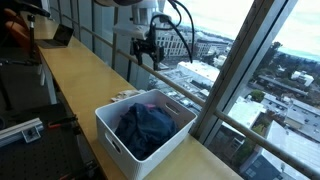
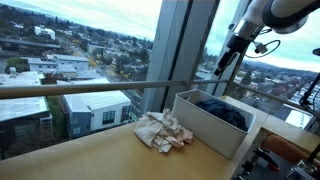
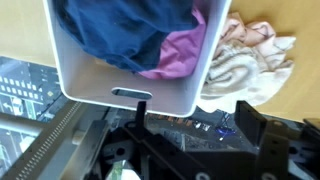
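Laundry (image 1: 146,128) lies heaped in the white bin (image 1: 108,137) on the desk (image 1: 80,75): a blue garment (image 3: 110,30) over a pink garment (image 3: 178,55). It looks soft, light and limp, best pinched at a raised fold on top. The gripper (image 3: 193,115) hangs high above the bin, jaws apart and empty. Cream cloths (image 2: 163,130) lie just beside the bin.

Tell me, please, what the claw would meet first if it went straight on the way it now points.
Probably the white bin: the open claw hangs above its handle-side rim, pointing down. Depth is unclear, so it might instead meet the counter beside it.
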Controlling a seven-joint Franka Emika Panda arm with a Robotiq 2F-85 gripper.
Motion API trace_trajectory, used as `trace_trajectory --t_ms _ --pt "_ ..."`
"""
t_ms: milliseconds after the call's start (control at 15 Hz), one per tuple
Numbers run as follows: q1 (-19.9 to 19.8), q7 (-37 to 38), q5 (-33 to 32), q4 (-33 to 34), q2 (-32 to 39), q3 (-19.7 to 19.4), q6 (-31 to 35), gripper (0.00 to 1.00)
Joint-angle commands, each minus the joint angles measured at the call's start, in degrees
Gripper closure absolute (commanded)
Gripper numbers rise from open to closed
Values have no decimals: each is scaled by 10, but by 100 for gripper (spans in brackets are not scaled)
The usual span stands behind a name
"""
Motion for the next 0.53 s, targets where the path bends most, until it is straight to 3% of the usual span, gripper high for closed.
trace_trajectory --t_ms 0,267,467 --pt "50 50 -18 -6 -16 50 -8 0" --pt "97 79 -25 8 67 95 27 0" --pt "110 70 -60 21 153 91 62 0"
